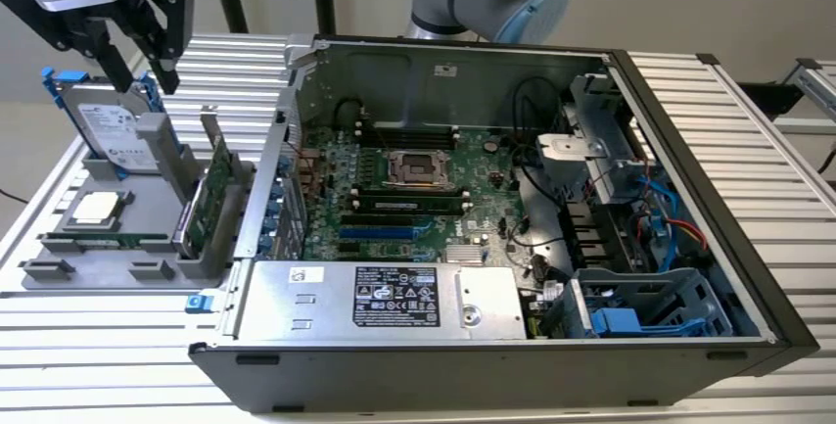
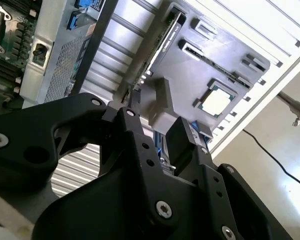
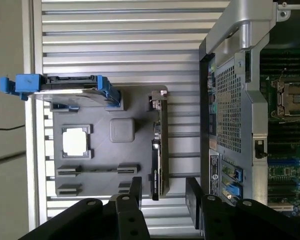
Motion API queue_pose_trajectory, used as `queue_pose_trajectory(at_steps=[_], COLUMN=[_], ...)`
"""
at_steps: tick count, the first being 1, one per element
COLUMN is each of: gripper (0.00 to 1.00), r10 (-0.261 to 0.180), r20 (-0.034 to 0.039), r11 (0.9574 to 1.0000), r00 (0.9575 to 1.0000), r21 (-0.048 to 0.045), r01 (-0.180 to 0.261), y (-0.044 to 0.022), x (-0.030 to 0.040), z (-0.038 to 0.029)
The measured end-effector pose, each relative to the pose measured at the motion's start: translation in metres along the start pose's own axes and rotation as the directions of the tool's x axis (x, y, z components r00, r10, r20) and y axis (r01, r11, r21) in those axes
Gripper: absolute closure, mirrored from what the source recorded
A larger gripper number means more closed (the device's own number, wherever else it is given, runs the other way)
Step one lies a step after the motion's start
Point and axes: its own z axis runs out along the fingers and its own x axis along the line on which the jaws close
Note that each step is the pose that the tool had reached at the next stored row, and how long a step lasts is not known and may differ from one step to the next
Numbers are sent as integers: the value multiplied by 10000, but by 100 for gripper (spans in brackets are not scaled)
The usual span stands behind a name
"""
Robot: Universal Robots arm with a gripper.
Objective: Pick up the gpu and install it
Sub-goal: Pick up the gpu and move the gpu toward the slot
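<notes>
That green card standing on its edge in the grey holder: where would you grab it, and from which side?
Probably by the free upper edge of the gpu, coming straight down from above with one finger on each flat face. It stands upright in the grey holder, which grips its lower edge, so only the top is open. The open gripper hangs above the holder.

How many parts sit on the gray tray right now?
4: hard drive upright, chip lying flat, memory stick along the edge, gpu upright beside the case.
</notes>
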Motion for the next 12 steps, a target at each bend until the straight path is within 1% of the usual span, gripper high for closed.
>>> queue_pose_trajectory(at_steps=[12], gripper=[0], r10=[0], r20=[1], r11=[10000], r00=[10000], r21=[0], r01=[0], y=[-2], x=[-4], z=[46])
